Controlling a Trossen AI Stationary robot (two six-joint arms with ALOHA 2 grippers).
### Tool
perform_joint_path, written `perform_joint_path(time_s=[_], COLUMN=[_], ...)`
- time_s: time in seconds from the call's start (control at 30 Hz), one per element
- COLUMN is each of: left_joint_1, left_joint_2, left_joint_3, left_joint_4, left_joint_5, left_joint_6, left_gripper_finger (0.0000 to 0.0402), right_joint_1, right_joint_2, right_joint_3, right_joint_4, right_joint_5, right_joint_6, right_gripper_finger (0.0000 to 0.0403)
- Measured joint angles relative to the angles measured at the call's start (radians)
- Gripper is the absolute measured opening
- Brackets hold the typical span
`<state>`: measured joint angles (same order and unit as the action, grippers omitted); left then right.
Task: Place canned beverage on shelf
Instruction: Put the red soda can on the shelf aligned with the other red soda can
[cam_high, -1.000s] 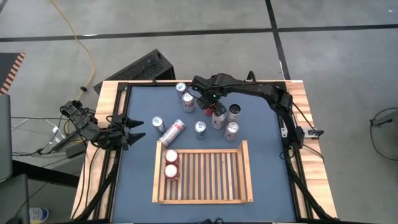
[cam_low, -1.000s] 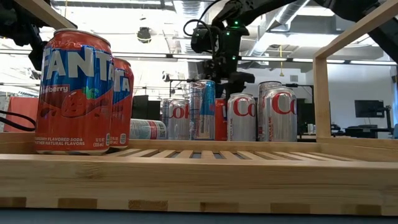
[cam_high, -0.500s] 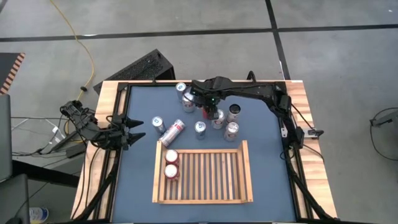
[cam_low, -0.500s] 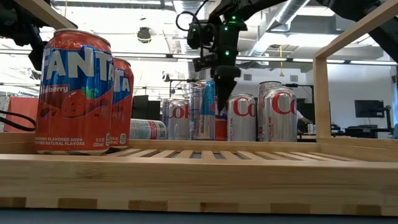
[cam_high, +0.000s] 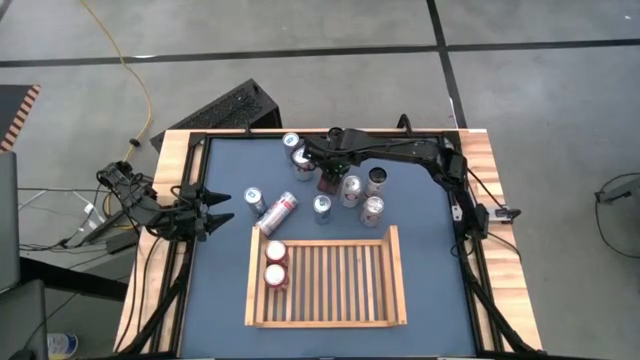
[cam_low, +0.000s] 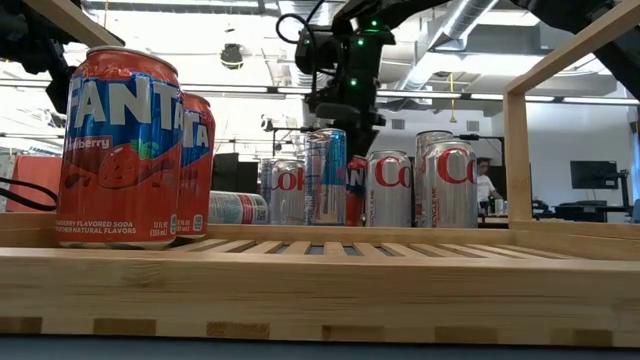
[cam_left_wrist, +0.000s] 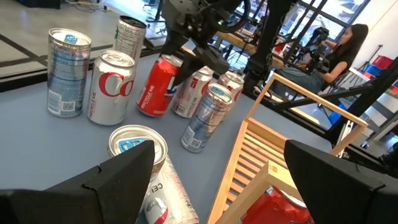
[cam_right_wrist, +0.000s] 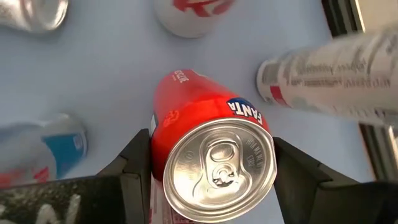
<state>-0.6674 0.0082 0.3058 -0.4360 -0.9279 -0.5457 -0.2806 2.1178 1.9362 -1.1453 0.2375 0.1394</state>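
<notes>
My right gripper (cam_high: 328, 176) is shut on a red Fanta can (cam_right_wrist: 208, 118) over the table's far middle, among standing silver cans. The can also shows tilted in the left wrist view (cam_left_wrist: 158, 84) and partly hidden behind other cans in the low view (cam_low: 356, 190). The light-wood shelf (cam_high: 340, 283) lies at the table's near middle, with two red Fanta cans (cam_high: 275, 263) standing on its slats at its left end. My left gripper (cam_high: 218, 208) is open and empty at the table's left edge. My right gripper pinches the red Fanta can's side wall just below its top rim (cam_right_wrist: 160, 140) between its two fingers, one on each side. The fingers come from above, slanting. The can is tilted, top up, lower end (cam_left_wrist: 148, 109) close to the table; whether it touches, I cannot tell.
Silver Coke cans (cam_high: 372, 208) and a Red Bull can (cam_high: 322, 205) stand close around the held can. Two more cans (cam_high: 296, 150) stand at the far left, and one can (cam_high: 283, 208) lies on its side beside the shelf. A person (cam_left_wrist: 348, 43) sits beyond the table.
My right gripper has closed on the red Fanta can, staying over nearly the same spot at the table's far middle. The can has tipped and now leans.
</notes>
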Motion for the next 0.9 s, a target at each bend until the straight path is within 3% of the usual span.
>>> perform_joint_path(time_s=[0.27,0.63,0.9], left_joint_1=[0.0,0.0,0.0], left_joint_2=[0.0,0.0,0.0], left_joint_3=[0.0,0.0,0.0], left_joint_4=[0.0,0.0,-0.002], left_joint_5=[0.0,0.0,0.005], left_joint_6=[0.0,0.001,0.002], left_gripper_finger=[0.0348,0.0348,0.0348], right_joint_1=[0.016,0.036,0.136], right_joint_2=[0.002,-0.002,-0.115], right_joint_3=[0.05,0.418,0.388], right_joint_4=[-0.048,-0.295,-0.363], right_joint_5=[-0.001,0.019,0.029], right_joint_6=[0.102,0.175,0.302], right_gripper_finger=[0.0215,0.0215,0.0215])
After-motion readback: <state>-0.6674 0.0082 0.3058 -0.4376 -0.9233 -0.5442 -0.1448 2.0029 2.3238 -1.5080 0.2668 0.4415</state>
